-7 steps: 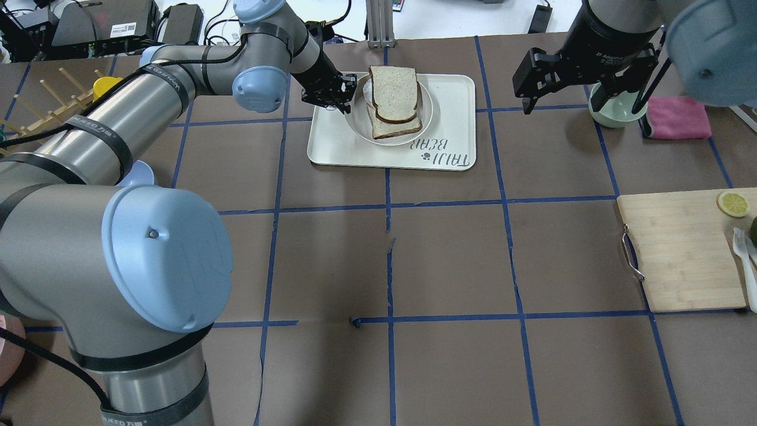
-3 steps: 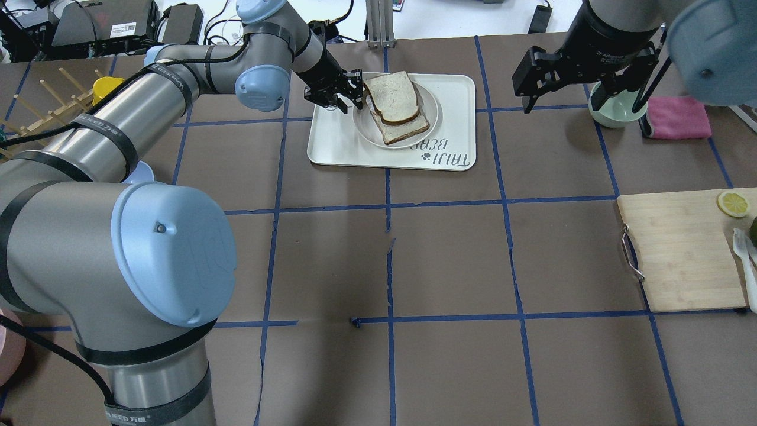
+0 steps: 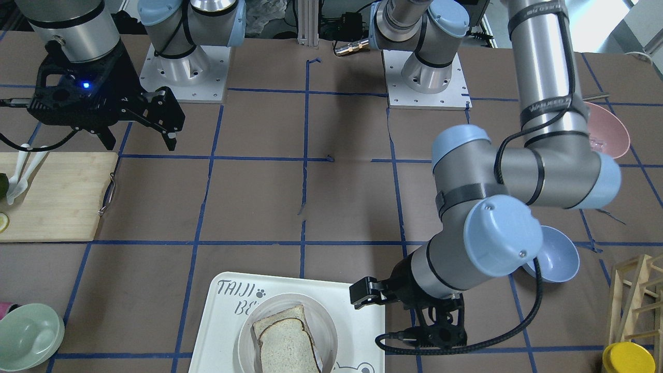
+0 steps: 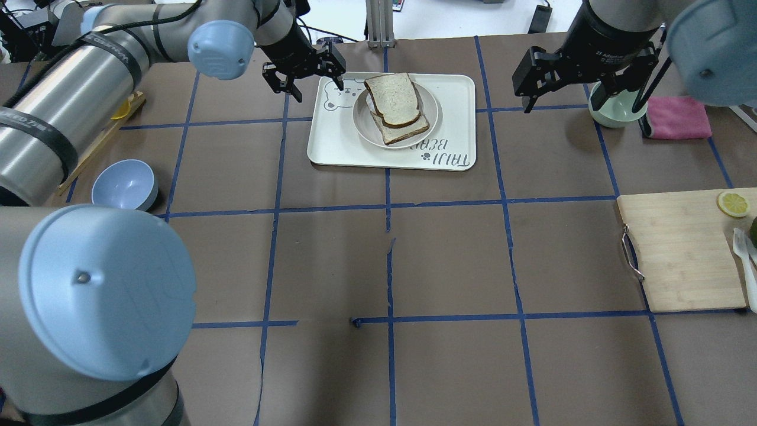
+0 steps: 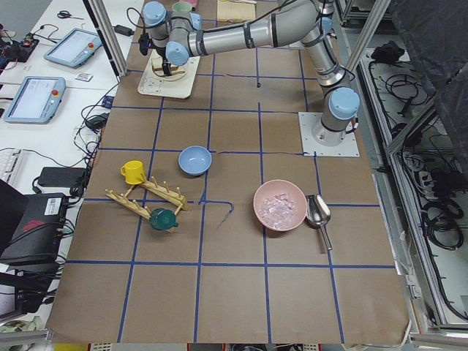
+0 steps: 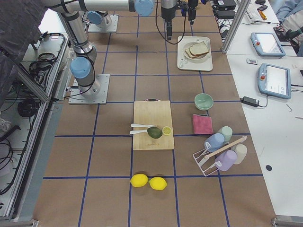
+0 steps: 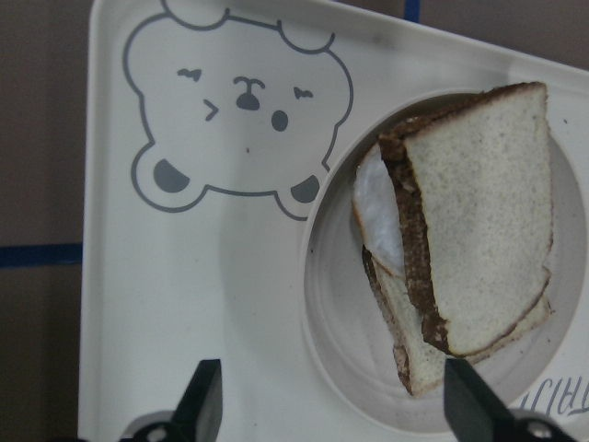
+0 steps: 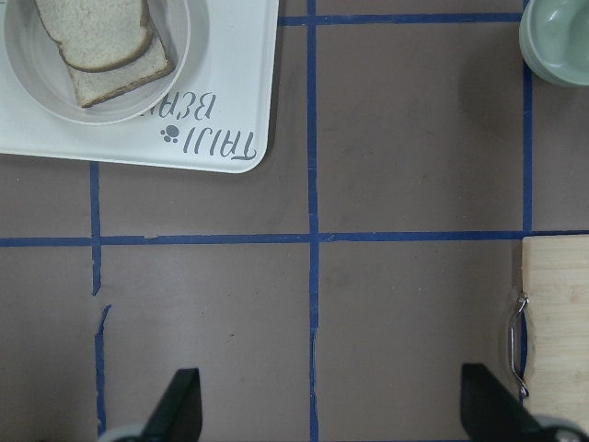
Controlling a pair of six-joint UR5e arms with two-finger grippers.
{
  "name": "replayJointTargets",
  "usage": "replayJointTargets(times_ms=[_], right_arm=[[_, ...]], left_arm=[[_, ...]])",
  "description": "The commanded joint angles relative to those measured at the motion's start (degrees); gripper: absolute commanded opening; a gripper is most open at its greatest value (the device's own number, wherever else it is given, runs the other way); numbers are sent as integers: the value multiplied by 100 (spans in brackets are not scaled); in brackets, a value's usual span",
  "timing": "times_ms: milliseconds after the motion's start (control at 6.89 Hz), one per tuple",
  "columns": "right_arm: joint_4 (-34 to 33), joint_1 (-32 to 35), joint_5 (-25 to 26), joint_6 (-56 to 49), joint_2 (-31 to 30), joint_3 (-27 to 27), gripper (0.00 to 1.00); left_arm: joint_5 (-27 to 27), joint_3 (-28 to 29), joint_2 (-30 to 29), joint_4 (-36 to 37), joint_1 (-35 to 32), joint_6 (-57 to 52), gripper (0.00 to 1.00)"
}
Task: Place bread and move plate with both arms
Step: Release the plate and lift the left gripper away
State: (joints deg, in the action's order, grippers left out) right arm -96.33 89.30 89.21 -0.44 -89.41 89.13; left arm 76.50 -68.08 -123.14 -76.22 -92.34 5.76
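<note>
The bread [image 4: 393, 97], a domed slice with dark crust, lies on a squarer, paler slice [image 4: 409, 127] in the round white plate [image 4: 433, 112] on the tray. In the left wrist view the bread [image 7: 479, 212] sits skewed on the plate [image 7: 322, 304]. It also shows in the front-facing view [image 3: 287, 347]. My left gripper [image 4: 317, 90] is open and empty above the tray's far-left corner, left of the plate and apart from it. Its fingertips [image 7: 202, 405] frame the plate's left side. My right gripper [image 4: 582, 100] is open and empty, held high to the right of the tray.
The "TAIJI BEAR" tray [image 4: 455, 89] holds the plate. A pale green bowl [image 4: 612, 109] and a pink cloth [image 4: 677, 118] lie at far right. A cutting board [image 4: 680, 254] with a lemon slice [image 4: 733, 204] is at right. A blue bowl [image 4: 124, 186] is at left.
My left gripper has drawn back to the left, from the plate's rim to the tray's corner. The bread and plate shifted slightly right. The right arm has not moved.
</note>
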Motion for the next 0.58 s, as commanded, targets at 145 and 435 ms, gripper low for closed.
replayJointTargets(times_ms=[145, 435], right_arm=[[0, 0, 0, 0, 3, -1, 100], [-9, 0, 0, 0, 3, 8, 100]], left_arm=[[829, -170, 1236, -1680, 329, -14, 100], [831, -1052, 2027, -1660, 479, -198, 100]])
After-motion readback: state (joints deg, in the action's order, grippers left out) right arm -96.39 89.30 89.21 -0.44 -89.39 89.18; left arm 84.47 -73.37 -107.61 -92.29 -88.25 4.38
